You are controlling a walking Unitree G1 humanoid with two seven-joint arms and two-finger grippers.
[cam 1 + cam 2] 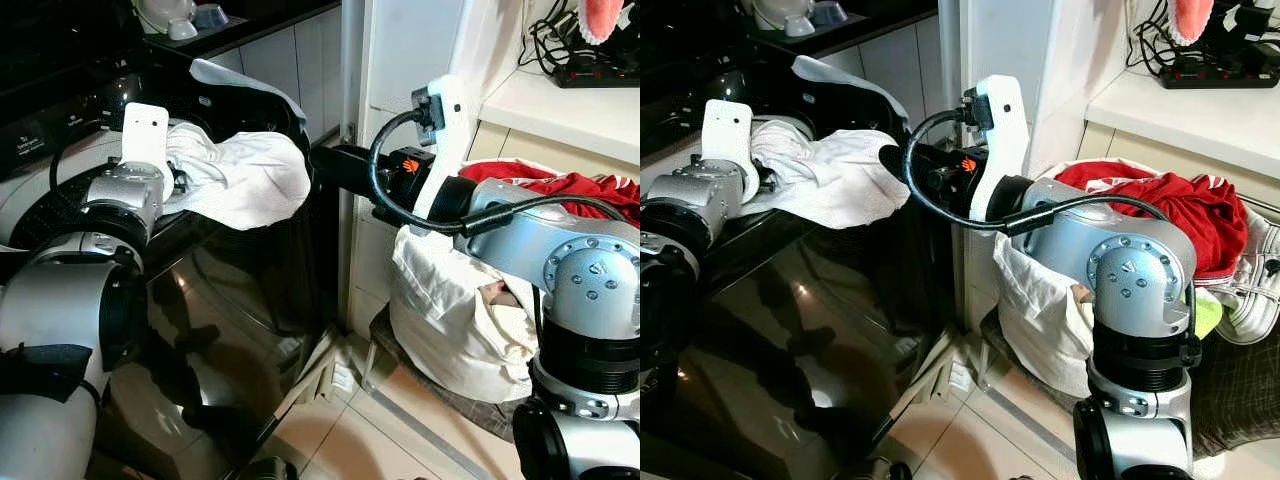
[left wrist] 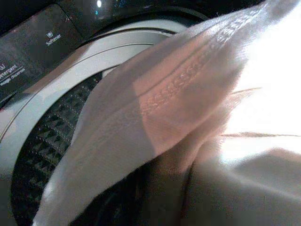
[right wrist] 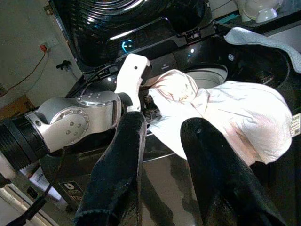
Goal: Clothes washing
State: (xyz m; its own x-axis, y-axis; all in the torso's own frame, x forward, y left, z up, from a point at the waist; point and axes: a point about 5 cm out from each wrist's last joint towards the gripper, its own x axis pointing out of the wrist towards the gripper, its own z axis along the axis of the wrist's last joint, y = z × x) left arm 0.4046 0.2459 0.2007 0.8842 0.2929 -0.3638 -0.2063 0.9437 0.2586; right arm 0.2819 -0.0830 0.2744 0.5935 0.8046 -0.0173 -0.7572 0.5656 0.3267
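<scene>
The washer point(image 1: 230, 300) stands dark before me, its drum point(image 2: 51, 141) uncovered. To my right a laundry bag point(image 1: 450, 320) holds red clothes point(image 1: 1170, 200) beside a desk point(image 1: 560, 110). A white cloth point(image 1: 240, 175) drapes over the washer's rim, bunched at my left end effector point(image 3: 149, 99), which is closed on it. My right end effector point(image 3: 162, 155) hovers just beside the cloth, fingers point(image 3: 117, 160) parted, holding nothing.

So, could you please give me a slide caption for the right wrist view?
Open right gripper faces the left gripper holding a white cloth over the washing machine.
</scene>
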